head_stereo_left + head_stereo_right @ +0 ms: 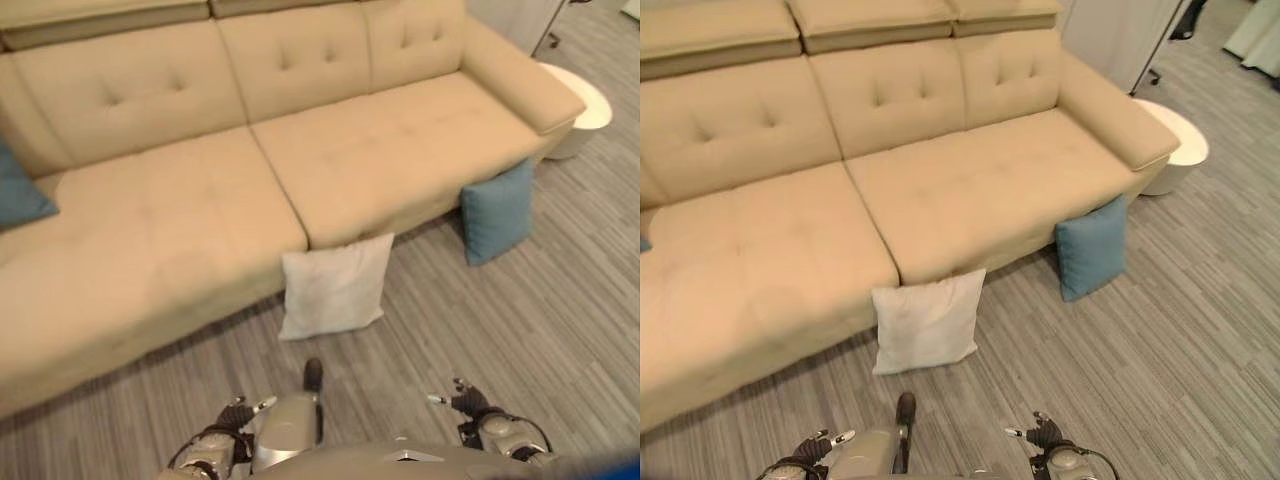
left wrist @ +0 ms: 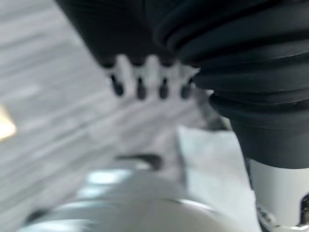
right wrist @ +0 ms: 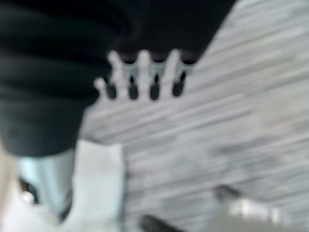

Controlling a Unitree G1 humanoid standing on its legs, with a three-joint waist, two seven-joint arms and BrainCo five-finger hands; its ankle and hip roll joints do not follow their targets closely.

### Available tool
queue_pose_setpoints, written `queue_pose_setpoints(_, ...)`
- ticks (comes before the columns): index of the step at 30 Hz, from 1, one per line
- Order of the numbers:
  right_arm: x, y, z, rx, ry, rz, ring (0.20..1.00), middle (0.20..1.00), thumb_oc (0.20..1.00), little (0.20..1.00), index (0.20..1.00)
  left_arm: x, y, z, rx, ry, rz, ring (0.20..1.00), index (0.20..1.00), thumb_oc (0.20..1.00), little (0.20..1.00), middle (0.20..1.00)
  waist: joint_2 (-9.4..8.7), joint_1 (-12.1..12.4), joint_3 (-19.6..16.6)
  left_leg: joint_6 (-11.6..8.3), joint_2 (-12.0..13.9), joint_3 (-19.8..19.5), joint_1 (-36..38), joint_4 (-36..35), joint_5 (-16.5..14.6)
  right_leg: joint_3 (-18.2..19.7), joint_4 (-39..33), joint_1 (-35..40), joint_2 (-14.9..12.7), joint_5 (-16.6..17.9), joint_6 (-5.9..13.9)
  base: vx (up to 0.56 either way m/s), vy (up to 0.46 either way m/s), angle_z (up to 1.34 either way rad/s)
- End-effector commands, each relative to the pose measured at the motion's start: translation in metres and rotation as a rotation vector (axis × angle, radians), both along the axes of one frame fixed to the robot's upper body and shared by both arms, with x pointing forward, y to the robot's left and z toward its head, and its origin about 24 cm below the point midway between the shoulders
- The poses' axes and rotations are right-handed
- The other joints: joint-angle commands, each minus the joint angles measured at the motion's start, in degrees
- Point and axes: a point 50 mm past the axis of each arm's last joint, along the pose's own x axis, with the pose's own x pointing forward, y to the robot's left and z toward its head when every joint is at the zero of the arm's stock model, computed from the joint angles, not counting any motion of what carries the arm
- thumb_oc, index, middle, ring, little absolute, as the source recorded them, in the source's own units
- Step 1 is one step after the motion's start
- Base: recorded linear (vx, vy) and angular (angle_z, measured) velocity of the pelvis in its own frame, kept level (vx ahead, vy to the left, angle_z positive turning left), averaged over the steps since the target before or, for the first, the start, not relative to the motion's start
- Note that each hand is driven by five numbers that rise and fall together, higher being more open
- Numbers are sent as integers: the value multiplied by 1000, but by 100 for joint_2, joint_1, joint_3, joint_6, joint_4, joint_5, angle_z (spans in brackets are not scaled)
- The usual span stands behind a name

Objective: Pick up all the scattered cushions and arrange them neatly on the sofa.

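A white cushion (image 1: 335,285) stands on the floor, leaning against the front of the beige sofa (image 1: 380,150) near its middle. A blue cushion (image 1: 498,212) leans on the floor against the sofa's right end. Another blue cushion (image 1: 18,195) lies on the seat at the far left. My left hand (image 1: 235,415) and right hand (image 1: 468,405) hang low over the floor, well short of the white cushion. In the wrist views the left hand's fingers (image 2: 153,72) and the right hand's fingers (image 3: 145,67) are straight and hold nothing.
A round white side table (image 1: 585,105) stands beyond the sofa's right armrest. Grey striped flooring (image 1: 520,330) spreads in front of the sofa and to the right. The sofa's seats are wide and bare apart from the blue cushion on the left.
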Motion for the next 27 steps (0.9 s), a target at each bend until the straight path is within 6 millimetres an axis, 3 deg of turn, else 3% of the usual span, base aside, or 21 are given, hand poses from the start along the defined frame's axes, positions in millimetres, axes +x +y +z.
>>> queue_pose_setpoints(1,22,-9,10,-17,-79,-3,1000,1000,1000,1000,1000,22,-8,4,-7,-59,-74,1000,1000,1000,1000,1000,18,77,188,-268,28,-229,98,550,-639,217,-767,-334,22,1560,164,120,83,32)
queue_pose_setpoints(5,26,-8,12,-16,-94,8,1000,1000,1000,1000,1000,24,-6,6,1,-72,-68,1000,1000,1000,1000,1000,58,83,209,-275,25,-345,242,498,-740,315,-1266,-463,-62,1546,98,136,-8,38)
queue_pose_setpoints(7,31,-9,14,-22,-109,10,1000,1000,1000,1000,1000,26,-5,7,5,-84,-66,1000,1000,1000,1000,1000,10,-13,258,-328,-59,-569,314,622,-876,776,-2054,-558,-82,1687,158,208,-105,4)
queue_pose_setpoints(8,30,-9,14,-26,-107,13,1000,1000,1000,1000,1000,26,-5,7,3,-84,-64,1000,1000,1000,1000,1000,-1,-7,257,-332,-55,-562,327,632,-902,827,-2074,-545,-69,1736,181,113,-69,21)
queue_pose_setpoints(15,30,-13,15,-40,-112,25,1000,1000,1000,1000,1000,24,-5,6,7,-86,-63,1000,1000,1000,1000,1000,-48,95,93,-418,-35,-662,339,542,-863,653,-2601,-147,-11,1677,140,62,-68,36)
queue_pose_setpoints(27,21,-15,12,-47,-93,25,1000,1000,1000,1000,1000,17,-15,2,-12,-61,-98,1000,1000,1000,1000,1000,-31,55,-6,-492,9,-775,434,311,-780,399,-2905,155,20,1608,93,19,-26,3)
